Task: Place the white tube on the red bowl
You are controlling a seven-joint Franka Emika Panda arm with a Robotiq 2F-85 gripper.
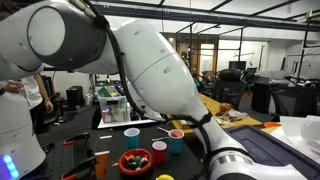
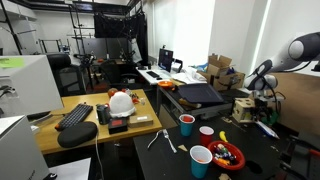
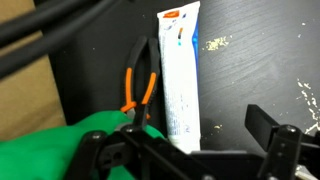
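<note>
Task not yet carried out: the slim white plastic tube is seen in the wrist view lying flat on the dark counter, and no bowl is shown in that view. The black gripper is held low over the tube's near end. Its jaws are spread apart, one on each side of the tube, and nothing is gripped. Just left of the tube, a pair of orange-handled pliers is laid alongside it, and a bright green cloth is bunched at the near left.

The low, wide red bowl is shown in both exterior views, with small yellow, green and dark pieces held inside; no tube is seen in it. Three cups are grouped close to the bowl: a blue cup, a small red cup and another blue cup. What is held in the cups cannot be made out.

The grasp, the lift, the carry and the release over the bowl are all judged to be left to do.
</note>
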